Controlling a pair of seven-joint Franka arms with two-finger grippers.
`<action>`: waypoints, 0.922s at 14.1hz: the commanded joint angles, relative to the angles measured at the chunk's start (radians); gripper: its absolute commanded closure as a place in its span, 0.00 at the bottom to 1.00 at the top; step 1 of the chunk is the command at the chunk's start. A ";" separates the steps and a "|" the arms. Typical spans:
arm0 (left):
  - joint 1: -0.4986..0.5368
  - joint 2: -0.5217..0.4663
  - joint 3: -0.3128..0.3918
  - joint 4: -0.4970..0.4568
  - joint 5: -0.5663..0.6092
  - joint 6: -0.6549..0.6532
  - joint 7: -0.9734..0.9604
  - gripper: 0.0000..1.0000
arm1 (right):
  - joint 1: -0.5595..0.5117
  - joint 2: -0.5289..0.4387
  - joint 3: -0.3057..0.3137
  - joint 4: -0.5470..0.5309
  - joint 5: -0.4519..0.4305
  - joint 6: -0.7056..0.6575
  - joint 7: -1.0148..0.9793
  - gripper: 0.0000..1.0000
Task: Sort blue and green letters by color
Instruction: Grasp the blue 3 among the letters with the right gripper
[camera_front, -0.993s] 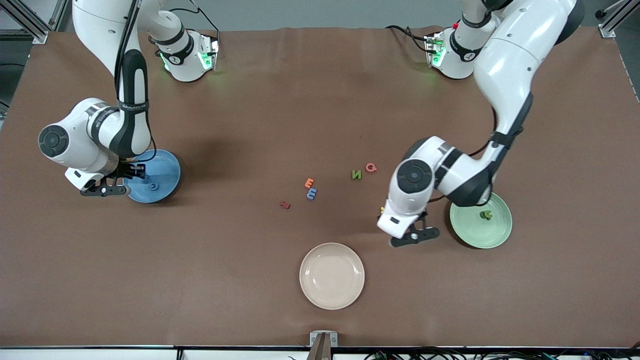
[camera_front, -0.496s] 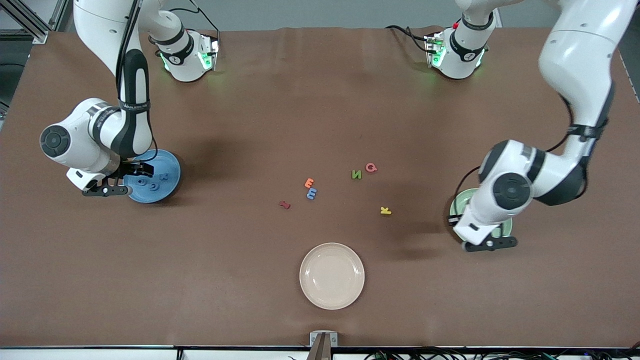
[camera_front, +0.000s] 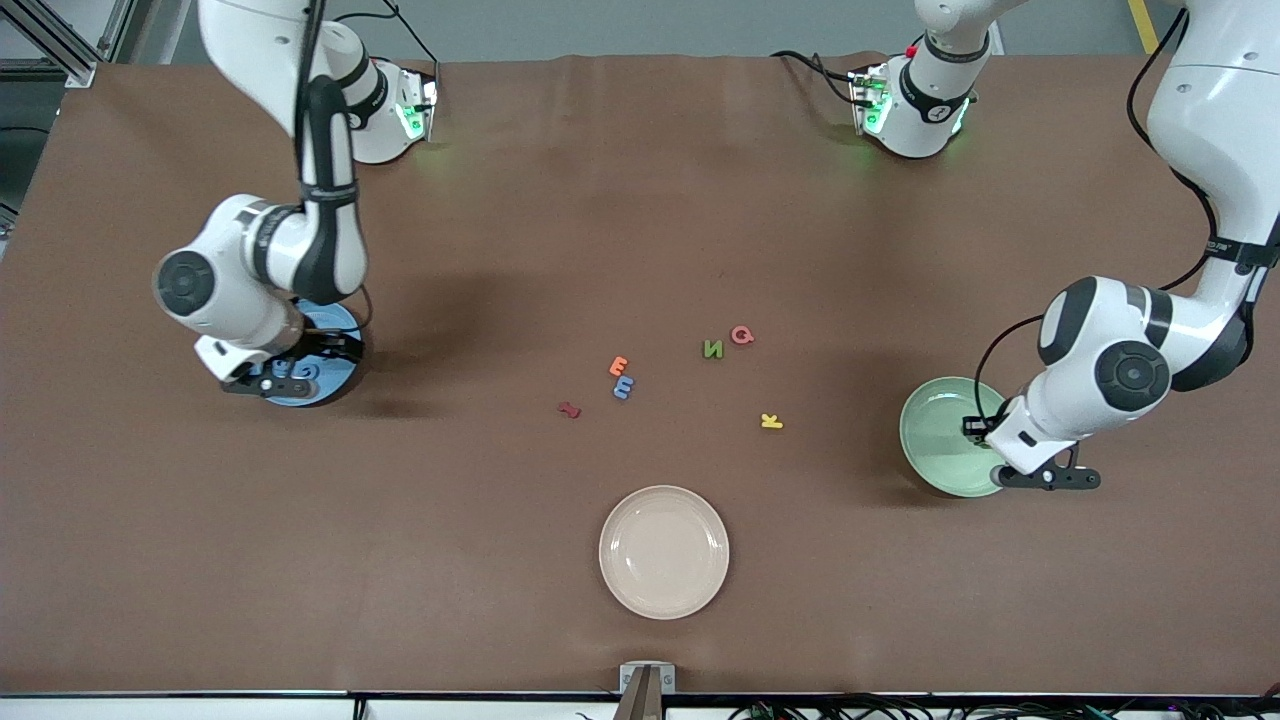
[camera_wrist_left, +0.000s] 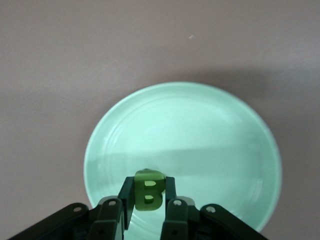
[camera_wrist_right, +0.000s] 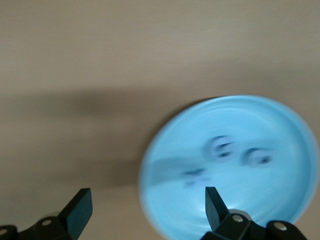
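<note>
The left hand (camera_wrist_left: 147, 212) is clamped on a green letter B (camera_wrist_left: 148, 191), held over the green plate (camera_wrist_left: 210, 145). The right hand (camera_wrist_right: 145, 210) hangs over the blue plate (camera_wrist_right: 280, 150) with fingers wide apart, empty; what look like three blue letters (camera_wrist_right: 220, 148) lie blurred on that plate. A blue letter (camera_front: 623, 386) and a green N (camera_front: 712, 349) lie mid-bench.

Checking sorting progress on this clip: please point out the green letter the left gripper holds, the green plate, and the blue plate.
green letter B (camera_wrist_left: 148, 192): left wrist view, its face between the fingers.
green plate (camera_wrist_left: 200, 130): left wrist view, bare inner surface.
blue plate (camera_wrist_right: 280, 125): right wrist view, bare surface near the rim.
</note>
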 joint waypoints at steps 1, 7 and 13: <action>0.039 -0.045 -0.015 -0.085 0.014 0.057 0.029 0.99 | 0.098 -0.021 0.000 0.055 0.015 -0.052 0.228 0.00; 0.045 -0.058 -0.013 -0.148 0.015 0.131 0.030 0.99 | 0.172 0.022 0.175 0.228 0.016 -0.045 0.593 0.00; 0.059 -0.049 -0.012 -0.153 0.035 0.154 0.037 0.99 | 0.062 0.217 0.411 0.540 0.013 -0.042 0.883 0.00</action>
